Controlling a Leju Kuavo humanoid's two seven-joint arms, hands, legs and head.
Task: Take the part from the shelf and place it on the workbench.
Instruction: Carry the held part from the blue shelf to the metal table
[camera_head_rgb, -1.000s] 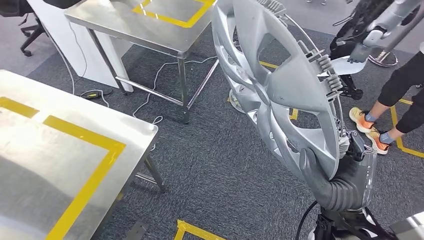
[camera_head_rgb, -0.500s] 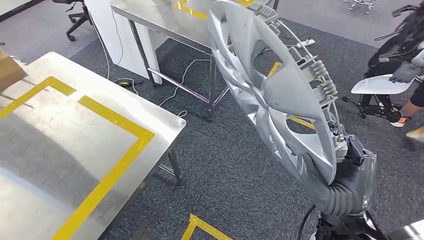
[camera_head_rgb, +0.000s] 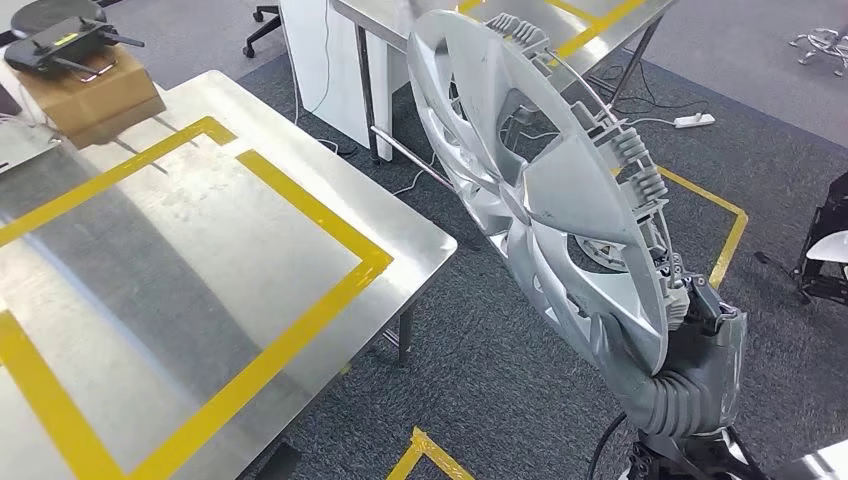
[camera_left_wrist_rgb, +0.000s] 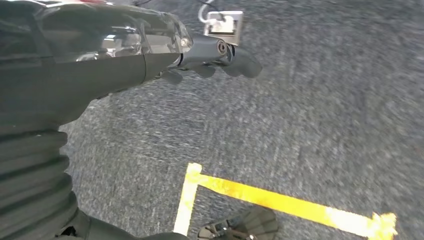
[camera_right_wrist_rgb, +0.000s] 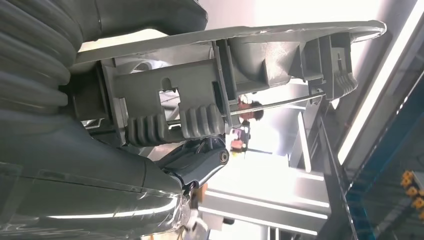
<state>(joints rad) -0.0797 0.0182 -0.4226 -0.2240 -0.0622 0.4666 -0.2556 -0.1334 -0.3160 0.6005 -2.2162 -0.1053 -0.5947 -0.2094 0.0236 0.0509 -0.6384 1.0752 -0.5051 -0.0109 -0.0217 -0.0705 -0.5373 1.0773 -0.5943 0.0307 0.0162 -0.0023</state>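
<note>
A grey carpeted workshop floor (camera_head_rgb: 480, 370) marked with yellow tape surrounds a steel bench (camera_head_rgb: 210, 260), itself outlined in yellow tape, with a cardboard box (camera_head_rgb: 90, 95) at its far corner. To the right of the bench, off its edge and above the floor, the right robot hand (camera_head_rgb: 690, 345) grips a large silver wheel cover (camera_head_rgb: 545, 190) by its lower rim, holding it nearly upright on edge. The cover looks like thin, light, fairly stiff plastic; its rim clips seem breakable, so the rim between clips or a spoke opening seems the safest hold. The left robot hand (camera_left_wrist_rgb: 220, 55) hangs over the carpet, fingers loosely apart, holding nothing.
</note>
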